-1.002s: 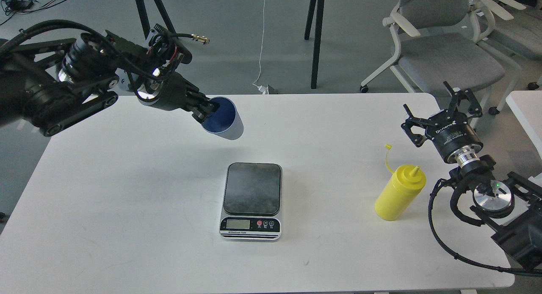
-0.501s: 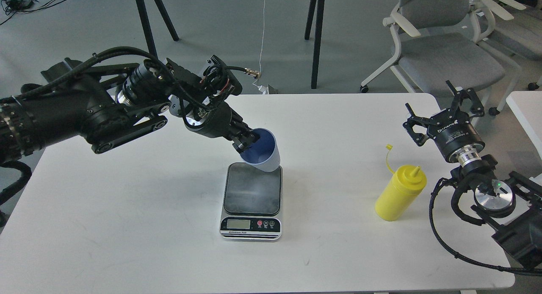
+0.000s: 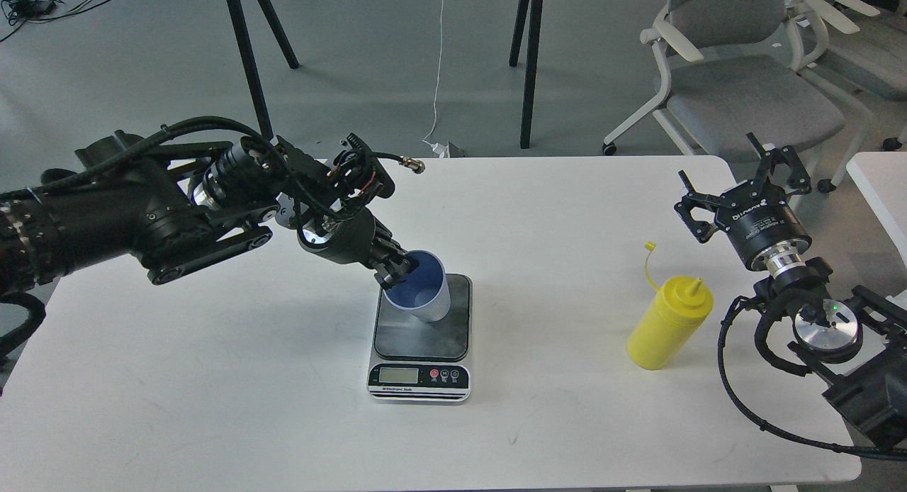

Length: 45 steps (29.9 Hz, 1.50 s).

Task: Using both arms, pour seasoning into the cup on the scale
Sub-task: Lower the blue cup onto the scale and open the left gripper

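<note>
My left pincer (image 3: 397,271) grips the far-left rim of the cup (image 3: 424,295), one finger inside the mouth and the rest outside, closed on the wall. The cup is light blue outside and darker blue within, its mouth up and leaning a little toward my left arm, and it sits over the back part of the dark plate of the scale (image 3: 421,336) (whether its base is resting on the plate or just above it I cannot tell). The scale lies flat near the middle of the white table (image 3: 212,378), its silver front with the small display and red button facing me.

My right pincer (image 3: 740,187) hangs over the right edge of the table with its fingers spread wide and nothing between them. The seasoning (image 3: 669,323), a bright yellow squeeze bottle, stands on the table just below and to the left of that pincer, apart from it, leaning slightly to the right. Its conical nozzle is bare, and the thin tethered cap sticks up beside it on the left. Bottle and scale stand well apart.
</note>
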Each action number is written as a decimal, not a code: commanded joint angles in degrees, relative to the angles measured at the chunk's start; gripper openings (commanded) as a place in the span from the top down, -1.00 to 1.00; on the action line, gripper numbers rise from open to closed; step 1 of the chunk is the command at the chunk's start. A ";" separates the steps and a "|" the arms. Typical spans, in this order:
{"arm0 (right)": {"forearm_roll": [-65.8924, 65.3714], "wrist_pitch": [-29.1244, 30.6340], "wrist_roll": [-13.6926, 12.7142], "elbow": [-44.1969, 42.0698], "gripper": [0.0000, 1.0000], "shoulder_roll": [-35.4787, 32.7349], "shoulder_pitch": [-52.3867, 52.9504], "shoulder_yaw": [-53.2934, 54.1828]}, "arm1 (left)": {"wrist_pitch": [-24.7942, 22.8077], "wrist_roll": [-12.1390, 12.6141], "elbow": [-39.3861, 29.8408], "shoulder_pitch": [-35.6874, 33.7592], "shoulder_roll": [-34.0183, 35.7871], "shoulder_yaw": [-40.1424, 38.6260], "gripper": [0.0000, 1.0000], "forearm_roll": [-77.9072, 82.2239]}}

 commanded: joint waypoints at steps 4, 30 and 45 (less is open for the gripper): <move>0.00 0.00 0.07 0.06 -0.98 -0.04 -0.09 0.01 | 0.00 0.00 -0.09 0.09 0.02 0.00 0.86 -0.09; 0.09 0.00 0.07 0.15 -0.98 -0.30 -0.79 0.01 | 0.00 0.00 -0.36 0.09 0.37 -0.87 0.41 -0.70; 0.09 0.00 -0.02 0.67 -0.98 -0.56 -0.71 0.10 | 0.00 0.00 -0.36 -5.18 3.79 -1.93 -0.52 -18.26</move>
